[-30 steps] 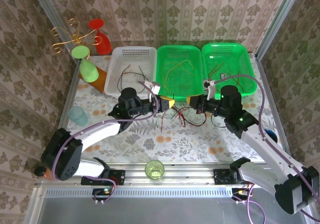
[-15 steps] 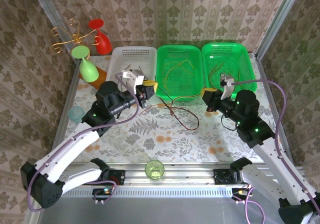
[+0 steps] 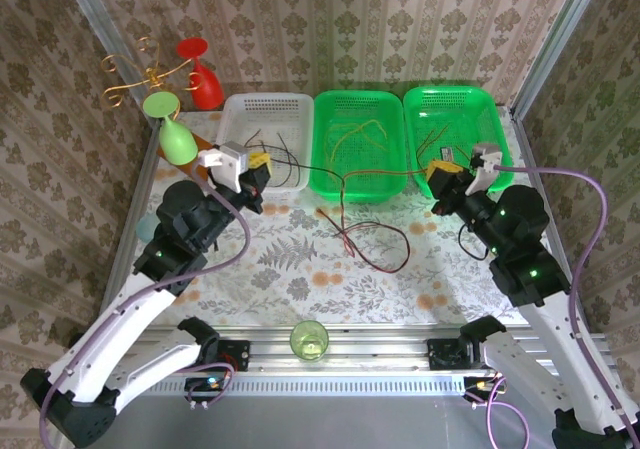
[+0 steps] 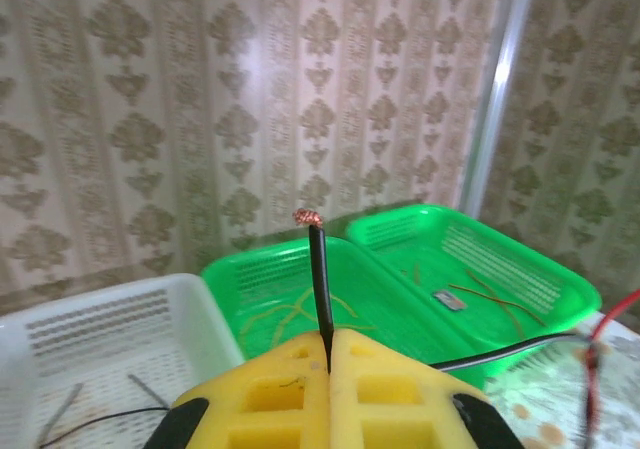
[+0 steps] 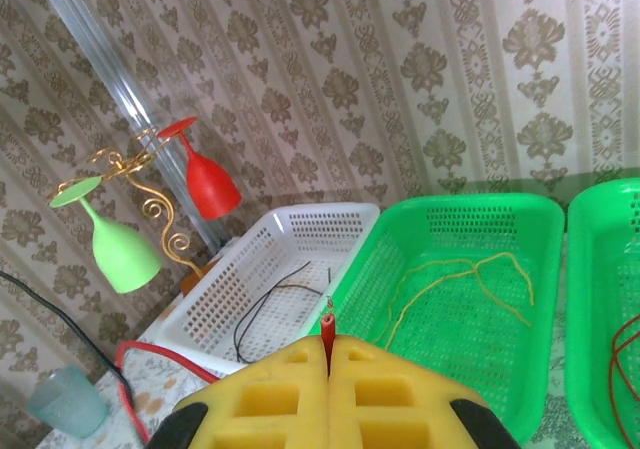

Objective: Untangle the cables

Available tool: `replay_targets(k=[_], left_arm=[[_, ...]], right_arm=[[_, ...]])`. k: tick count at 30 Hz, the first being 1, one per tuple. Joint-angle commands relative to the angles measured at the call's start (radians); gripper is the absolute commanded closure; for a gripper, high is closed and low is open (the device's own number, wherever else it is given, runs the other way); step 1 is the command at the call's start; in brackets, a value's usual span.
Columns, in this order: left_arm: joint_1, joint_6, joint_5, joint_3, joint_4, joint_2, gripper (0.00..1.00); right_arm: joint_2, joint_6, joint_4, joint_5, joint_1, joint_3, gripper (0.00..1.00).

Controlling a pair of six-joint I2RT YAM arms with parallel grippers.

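My left gripper (image 3: 258,162) is shut on the end of a black cable (image 4: 321,269), whose bare tip sticks up between the yellow pads (image 4: 270,389). It hangs in front of the white basket (image 3: 232,104). My right gripper (image 3: 441,175) is shut on the end of a dark red cable (image 5: 328,327), in front of the right green basket (image 3: 497,119). From both grippers the cables (image 3: 368,237) sag to the table between the arms, where red and black strands still cross in a loose loop.
The white basket holds black wires (image 3: 280,154), the middle green basket (image 3: 322,159) yellow ones, the right green basket orange-brown ones. A red glass (image 3: 203,81) and a green glass (image 3: 176,139) stand at the back left. A teal cup (image 3: 153,231) stands left, a green cup (image 3: 309,340) at the front.
Both grippers have drawn apart, the left one to the left and the right one to the right. The bunch between them has stretched out into a loose loop on the table.
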Motion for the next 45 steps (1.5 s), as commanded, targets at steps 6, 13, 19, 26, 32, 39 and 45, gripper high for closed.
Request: replay_targets(k=[6, 13, 19, 26, 32, 39, 45], left_arm=[[0.066, 0.076, -0.139, 0.024, -0.062, -0.051, 1.00], [0.105, 0.092, -0.242, 0.030, -0.092, -0.091, 1.00], [0.138, 0.073, -0.340, 0.003, -0.108, -0.138, 1.00], [0.197, 0.026, -0.397, -0.052, -0.100, -0.165, 1.00], [0.315, -0.009, -0.265, -0.032, -0.229, -0.153, 1.00], [0.472, -0.088, -0.121, -0.054, -0.336, -0.154, 1.00], [0.532, -0.130, 0.004, -0.061, -0.335, -0.147, 1.00]], right_arm=[[-0.024, -0.052, -0.003, 0.085, -0.040, 0.060, 1.00], [-0.090, -0.070, 0.001, 0.271, -0.051, 0.047, 1.00], [-0.137, -0.095, -0.032, 0.389, -0.052, 0.028, 1.00], [-0.203, -0.076, -0.044, 0.610, -0.054, -0.030, 1.00], [-0.243, -0.095, -0.080, 0.696, -0.055, -0.057, 1.00], [-0.254, -0.101, -0.096, 0.779, -0.061, -0.081, 1.00], [-0.236, -0.095, -0.104, 0.733, -0.062, -0.079, 1.00]])
